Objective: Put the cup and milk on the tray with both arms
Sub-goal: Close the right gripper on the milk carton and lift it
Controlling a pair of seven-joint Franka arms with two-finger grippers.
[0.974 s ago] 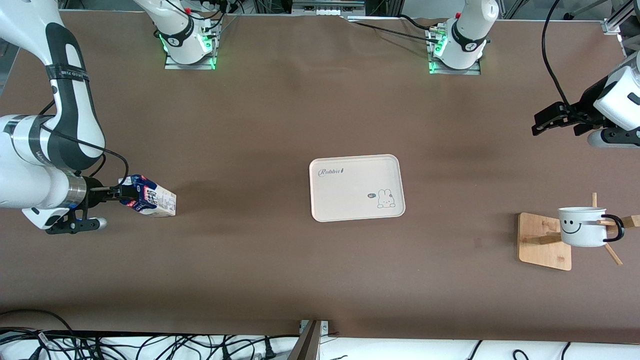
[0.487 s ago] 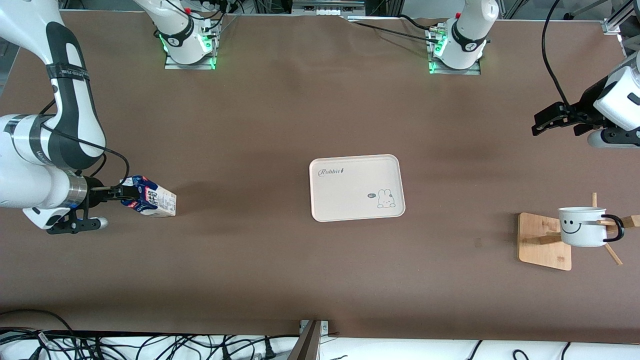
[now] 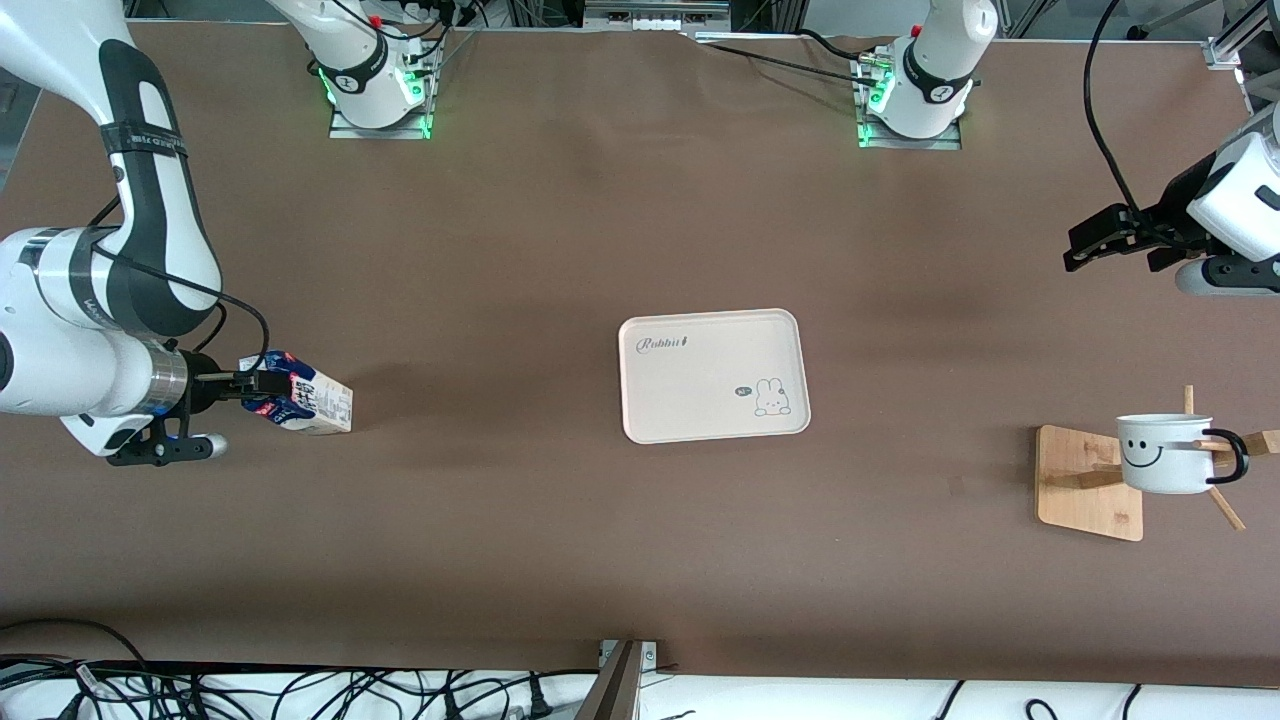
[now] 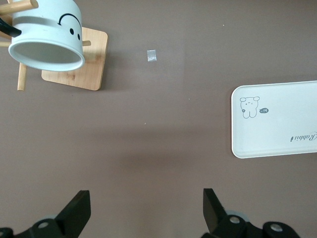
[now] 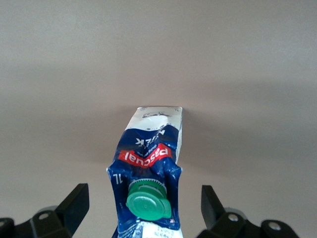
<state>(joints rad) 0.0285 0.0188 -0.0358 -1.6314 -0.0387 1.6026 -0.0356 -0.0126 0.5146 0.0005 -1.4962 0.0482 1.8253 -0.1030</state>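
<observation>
The milk (image 3: 322, 405) stands upright at the right arm's end of the table, its blue top and green cap (image 5: 147, 200) facing my right gripper (image 3: 262, 393). That gripper is open, its fingers (image 5: 74, 203) standing either side of the carton's top with gaps showing. The cream tray (image 3: 712, 375) sits mid-table with nothing on it. The cup (image 3: 1165, 455), white with a smiley face, hangs on a wooden rack at the left arm's end. My left gripper (image 3: 1078, 250) hovers open over bare table, well apart from the cup (image 4: 47, 32).
The rack's wooden base (image 3: 1085, 480) and pegs hold the cup. A small scrap of tape (image 3: 955, 486) lies on the brown table between rack and tray. Cables run along the table edge nearest the front camera.
My right arm has crept toward the milk, bringing its fingers farther along the carton's top. The left arm, cup and tray have not moved.
</observation>
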